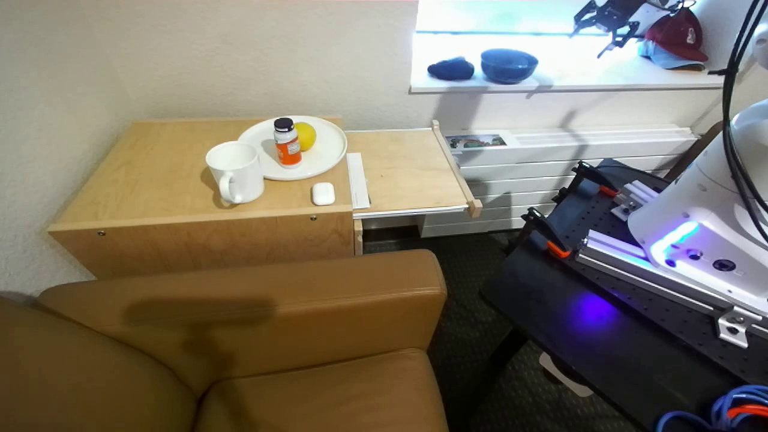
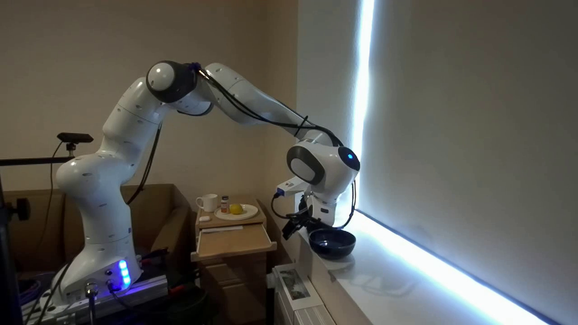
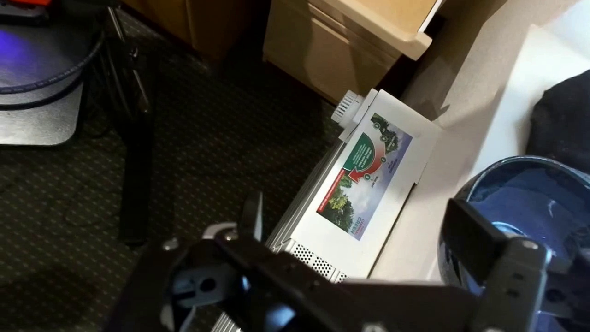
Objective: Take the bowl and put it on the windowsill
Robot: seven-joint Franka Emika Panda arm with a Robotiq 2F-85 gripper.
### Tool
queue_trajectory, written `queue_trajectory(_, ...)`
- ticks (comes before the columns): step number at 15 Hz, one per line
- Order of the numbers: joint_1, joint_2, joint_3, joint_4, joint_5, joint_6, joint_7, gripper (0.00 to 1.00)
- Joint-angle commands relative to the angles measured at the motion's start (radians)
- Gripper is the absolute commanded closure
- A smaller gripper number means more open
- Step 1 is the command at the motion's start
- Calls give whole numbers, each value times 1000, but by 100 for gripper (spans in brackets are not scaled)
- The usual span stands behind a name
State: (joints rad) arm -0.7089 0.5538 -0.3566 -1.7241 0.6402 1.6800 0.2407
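The dark blue bowl [image 1: 509, 67] sits upright on the white windowsill [image 1: 576, 69], near its front edge. It stands there in both exterior views, also here [image 2: 333, 246] on the sill [image 2: 384, 280]. In the wrist view the bowl [image 3: 544, 198] is at the right edge, partly behind a finger. My gripper [image 1: 589, 43] is open, with its fingers wide apart and nothing between them. In an exterior view it hangs above the sill, apart from the bowl. In the wrist view the gripper [image 3: 359, 219] has one finger overlapping the bowl and the other over the floor side.
A dark lump [image 1: 451, 69] lies beside the bowl on the sill. A red cap [image 1: 678, 33] sits at the sill's far end. The radiator [image 1: 570, 141] is below. The wooden cabinet [image 1: 150, 174] holds a plate [image 1: 258, 135], mug [image 1: 237, 171], bottle [image 1: 288, 144] and yellow fruit [image 1: 306, 136].
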Motion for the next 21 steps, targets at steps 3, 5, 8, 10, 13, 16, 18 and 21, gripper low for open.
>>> queue_trajectory(3,29,13,4,-10,-14,56,25,0)
queue_trajectory(5,59,43,5,-11,-31,103,73,0)
queue_trajectory(8,94,92,4,13,-59,124,138,0)
queue_trajectory(10,127,124,0,14,-89,144,175,0)
queue_trajectory(13,131,127,7,3,-83,154,178,0)
queue_trajectory(16,151,145,3,1,-77,199,200,0)
queue_trajectory(18,163,155,10,-16,-35,308,213,0)
queue_trajectory(21,168,171,36,-34,62,480,216,0)
